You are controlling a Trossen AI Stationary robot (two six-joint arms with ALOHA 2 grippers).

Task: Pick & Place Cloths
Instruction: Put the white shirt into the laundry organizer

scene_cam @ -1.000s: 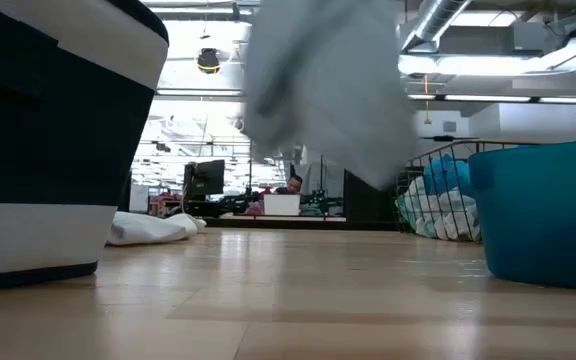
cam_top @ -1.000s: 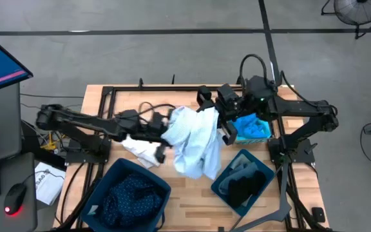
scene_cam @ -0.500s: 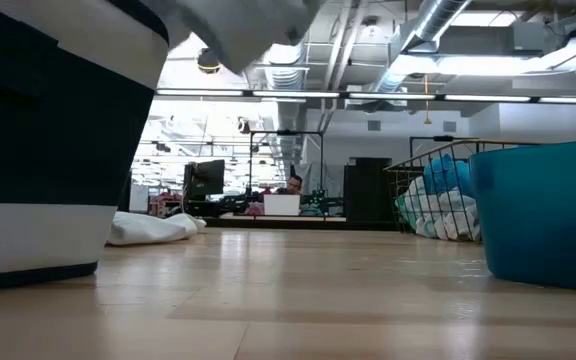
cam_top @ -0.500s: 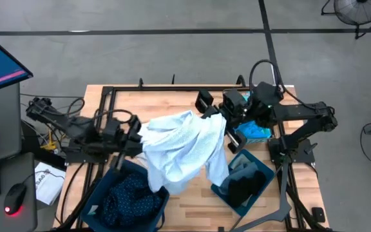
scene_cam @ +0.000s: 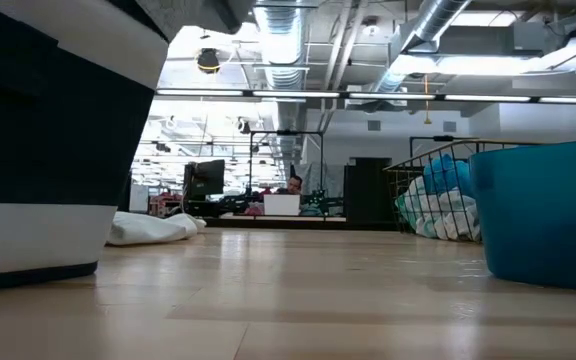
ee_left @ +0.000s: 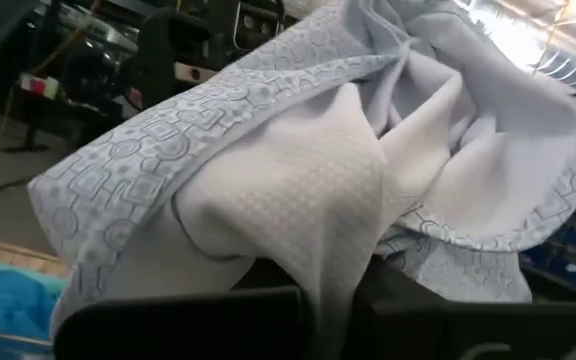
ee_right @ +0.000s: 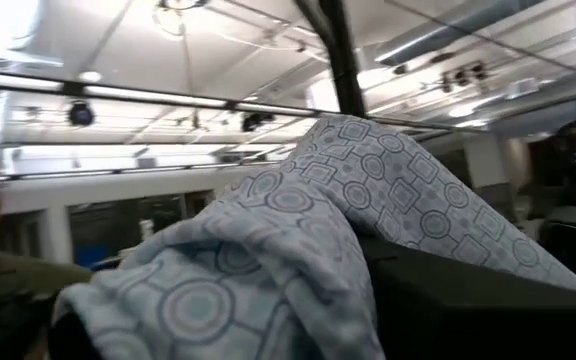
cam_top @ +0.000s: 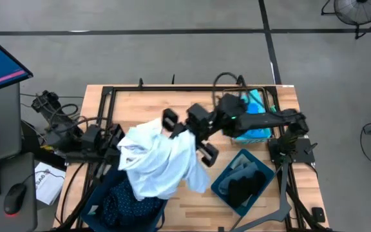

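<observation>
Pale blue patterned cloth [cam_top: 156, 161] hangs bunched at centre-left of the high view, its lower folds over the left dark-teal bin [cam_top: 102, 206] that already holds the navy dotted cloth [cam_top: 124, 203]. A second ago it hung mid-table; both arms have carried it toward the lower left, so the drop looks close. Left gripper [cam_top: 118, 145] clenched on the cloth's left edge; fabric drapes over its fingers [ee_left: 198, 320] in the wrist view. Right gripper [cam_top: 189, 132] also clamped on the cloth at its upper right corner. White cloth [scene_cam: 153, 228] lies on the table in the low view, well apart. Wire basket [cam_top: 263, 103] with turquoise cloth [cam_top: 253, 119] at upper right.
</observation>
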